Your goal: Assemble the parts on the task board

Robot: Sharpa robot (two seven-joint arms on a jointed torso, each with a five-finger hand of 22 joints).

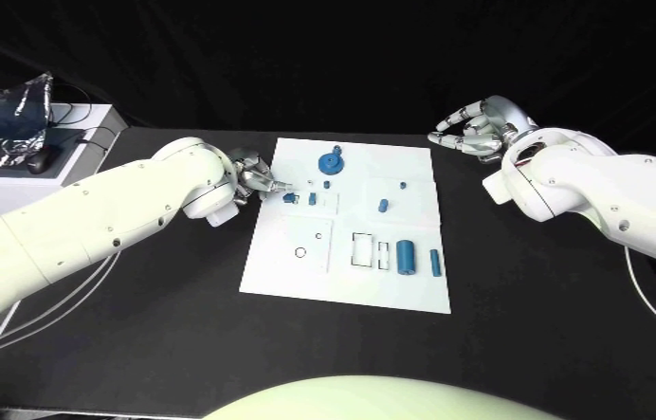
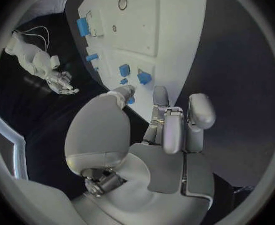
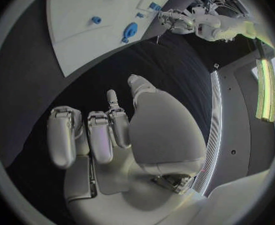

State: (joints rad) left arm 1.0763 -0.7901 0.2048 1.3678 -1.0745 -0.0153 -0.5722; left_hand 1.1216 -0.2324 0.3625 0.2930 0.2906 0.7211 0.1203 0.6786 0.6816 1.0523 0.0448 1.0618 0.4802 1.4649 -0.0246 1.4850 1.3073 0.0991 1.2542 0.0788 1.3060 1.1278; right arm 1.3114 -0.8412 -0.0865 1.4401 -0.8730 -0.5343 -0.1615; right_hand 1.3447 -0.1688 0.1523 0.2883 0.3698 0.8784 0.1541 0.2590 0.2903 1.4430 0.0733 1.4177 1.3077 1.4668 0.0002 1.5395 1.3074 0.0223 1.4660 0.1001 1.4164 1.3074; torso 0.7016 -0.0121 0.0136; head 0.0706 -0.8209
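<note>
Blue parts lie scattered over the task board (image 1: pixel 410 169), and the left hand (image 1: pixel 256 178) stands at the board's left edge. Its fingertips (image 2: pixel 126 92) are above a small blue piece (image 1: pixel 290 197) near the board's edge; that piece is not held, and the thumb covers part of it in the left wrist view. Two more small blue blocks (image 2: pixel 132 74) lie just beyond the fingertips, on the board's surface, directly ahead of the fingers. The other fingers are curled in, side by side.

The right hand (image 1: pixel 476 128) hovers off the board's far-right corner, well apart from every part, fingers curled loosely and holding nothing. A small blue peg lies nearest to it; the round blue disc part (image 1: pixel 330 163) lies nearer to the left hand.

Judgement: the left hand is the working one; the coming move depends on the short reach forward from its fingertips to the small blocks.
</note>
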